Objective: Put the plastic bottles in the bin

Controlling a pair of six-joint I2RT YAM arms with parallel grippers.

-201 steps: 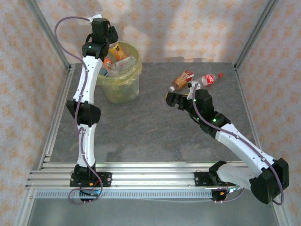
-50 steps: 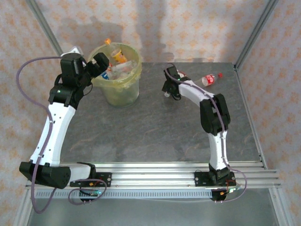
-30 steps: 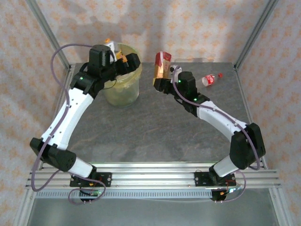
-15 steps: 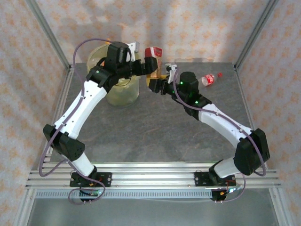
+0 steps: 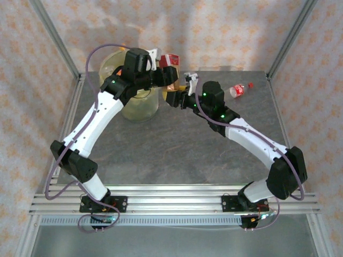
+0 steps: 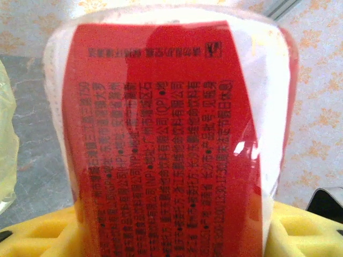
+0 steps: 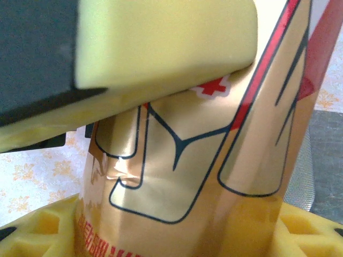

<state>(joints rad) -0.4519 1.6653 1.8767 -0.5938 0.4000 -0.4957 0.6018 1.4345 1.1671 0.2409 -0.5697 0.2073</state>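
So, top view, held bottle: an orange-filled plastic bottle with a red label (image 5: 171,60) is held between my two hands, just right of the bin's rim.
Top view, left hand: my left hand (image 5: 165,75) reaches across the bin's rim from the left and meets the bottle's upper, red part.
Top view, right hand: my right hand (image 5: 179,98) comes in from the right, clamped on the bottle's lower, orange part.
Top view, bin: the round bin lined with a translucent yellow-green bag (image 5: 140,107) stands at the far left of the grey stone-patterned bench (image 5: 177,144), partly under my left arm.
Top view, loose bottle: a small plastic bottle with a red cap and red label (image 5: 239,90) lies on its side at the far right of the bench, well apart from the bin.
Left wrist, hand: my left hand (image 6: 171,238) is closed on the bottle (image 6: 161,128), and its yellow foam pads (image 6: 43,235) lie against both sides.
Left wrist, bin: the bag's edge (image 6: 6,144) shows at the left, beside the bottle.
Right wrist, hand: my right hand (image 7: 177,238) grips the bottle (image 7: 214,160) on its gold-and-red label, with a pad on each side.
Right wrist, other hand: one yellow pad (image 7: 161,37) of my left hand presses on the bottle higher up.
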